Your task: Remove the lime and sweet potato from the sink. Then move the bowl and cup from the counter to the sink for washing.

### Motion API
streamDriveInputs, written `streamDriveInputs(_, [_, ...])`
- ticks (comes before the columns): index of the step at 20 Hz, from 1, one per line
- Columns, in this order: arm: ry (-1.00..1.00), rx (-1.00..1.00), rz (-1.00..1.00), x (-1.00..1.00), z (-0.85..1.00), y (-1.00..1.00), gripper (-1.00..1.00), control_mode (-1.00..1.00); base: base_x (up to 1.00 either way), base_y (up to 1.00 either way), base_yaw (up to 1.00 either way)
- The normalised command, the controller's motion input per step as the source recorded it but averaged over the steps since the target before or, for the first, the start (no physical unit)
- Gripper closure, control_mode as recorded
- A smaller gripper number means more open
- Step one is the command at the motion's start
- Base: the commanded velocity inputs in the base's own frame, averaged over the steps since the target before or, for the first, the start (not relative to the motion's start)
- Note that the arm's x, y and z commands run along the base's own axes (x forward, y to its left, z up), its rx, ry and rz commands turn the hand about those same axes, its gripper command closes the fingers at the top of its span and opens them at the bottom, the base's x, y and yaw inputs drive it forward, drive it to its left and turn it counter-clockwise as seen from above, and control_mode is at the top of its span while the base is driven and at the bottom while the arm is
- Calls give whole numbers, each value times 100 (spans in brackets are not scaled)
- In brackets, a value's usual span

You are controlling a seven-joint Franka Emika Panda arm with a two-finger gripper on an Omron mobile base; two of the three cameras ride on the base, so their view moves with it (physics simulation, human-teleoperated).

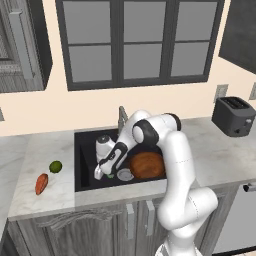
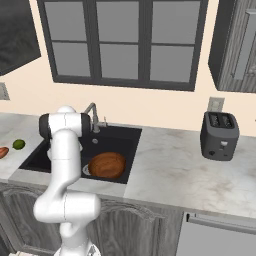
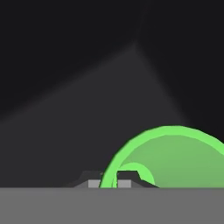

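The end effector [image 1: 101, 174] is lowered into the sink [image 1: 85, 150], at the 9 o'clock side of the basin floor in the left base view. Its jaws are closed narrowly on the rim of the cup [image 3: 175, 157]: in the hand view, the bright green wall passes between the two fingertips [image 3: 94, 183] at the 6 o'clock edge, with the cup's open mouth extending toward 4 o'clock. A small patch of green is visible just beside the end effector in the left base view.

The bowl [image 1: 147, 165] rests inside the sink, at 3 o'clock from the end effector, with the silver drain [image 1: 125, 174] between them. In the right base view, the bowl [image 2: 106, 165] lies against the near wall of the basin.

The lime [image 1: 55, 166] and the sweet potato [image 1: 41, 183] lie on the counter [image 1: 45, 150], at 9 o'clock from the sink, near each other but apart. The sweet potato sits at 7 o'clock from the lime.

A dark toaster [image 1: 234, 116] stands on the counter, well apart, at 2 o'clock from the sink. The faucet [image 2: 92, 116] rises at the sink's 12 o'clock edge.
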Motion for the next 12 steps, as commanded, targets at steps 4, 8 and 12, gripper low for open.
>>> streamDriveInputs(4, [0, 0, -8, 0, -17, -14, 100, -100, 0, 0, 0])
streamDriveInputs(8, [0, 0, -8, 0, -14, -14, 100, -100, 0, 0, 0])
streamDriveInputs(12, [0, 0, -7, 0, -14, -12, 100, -100, 0, 0, 0])
